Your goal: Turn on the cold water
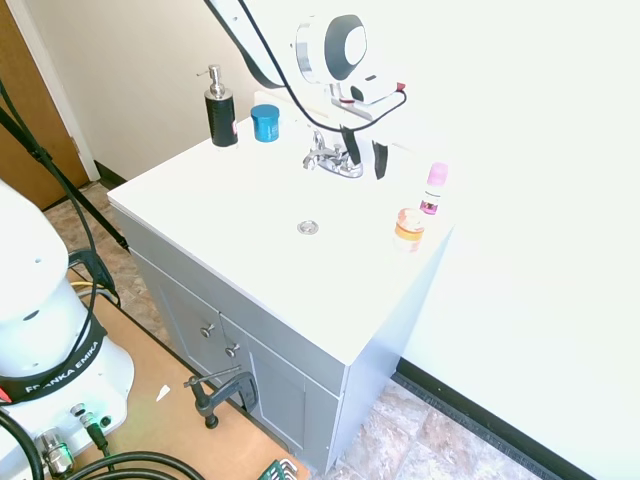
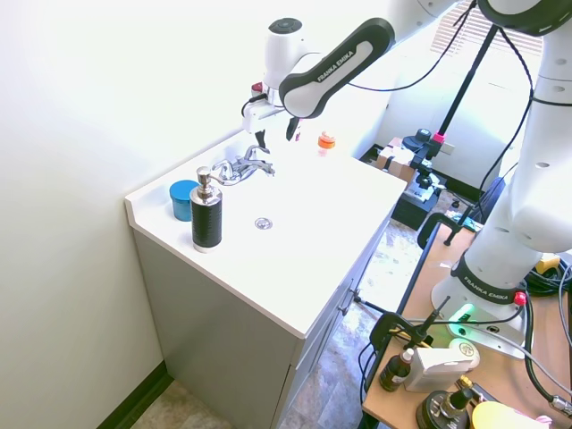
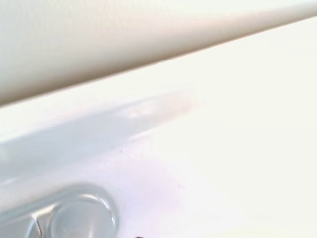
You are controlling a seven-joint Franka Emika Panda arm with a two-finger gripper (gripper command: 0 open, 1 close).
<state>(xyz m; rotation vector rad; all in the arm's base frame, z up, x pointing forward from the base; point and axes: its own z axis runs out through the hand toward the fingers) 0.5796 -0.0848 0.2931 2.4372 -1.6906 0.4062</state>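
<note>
A white bench (image 1: pixel 250 215) with a grey cupboard front (image 1: pixel 240 330) below carries a small chrome tap (image 1: pixel 332 157) at its back edge, close to the wall; the drain (image 1: pixel 308 228) lies in front of it, well apart. The tap has a short curved spout and two alike lever handles, and no water shows at the spout. The robot's jaws (image 1: pixel 362 155) hang just above and beside the tap, on the side away from the soap bottle; the two dark fingers (image 1: pixel 380 160) point downward with a clear gap between them, so the jaws stand open and hold nothing. In the second exterior view the jaws (image 2: pixel 275 132) appear above the tap (image 2: pixel 239 168), not touching it. A black soap pump bottle (image 1: pixel 220 108) with a silver top stands toward the far corner of the bench, and a blue jar (image 1: pixel 265 122) sits just beside it, between the bottle and the tap. On the other side of the tap, near the bench's edge, stand a slim bottle with a pink cap (image 1: pixel 434 188) and, near it, a small round tub with an orange band (image 1: pixel 409 229). The wrist view shows the white bench surface (image 3: pixel 223 139) meeting the wall, with a blurred part of the chrome tap base (image 3: pixel 74 215) at one edge.
</note>
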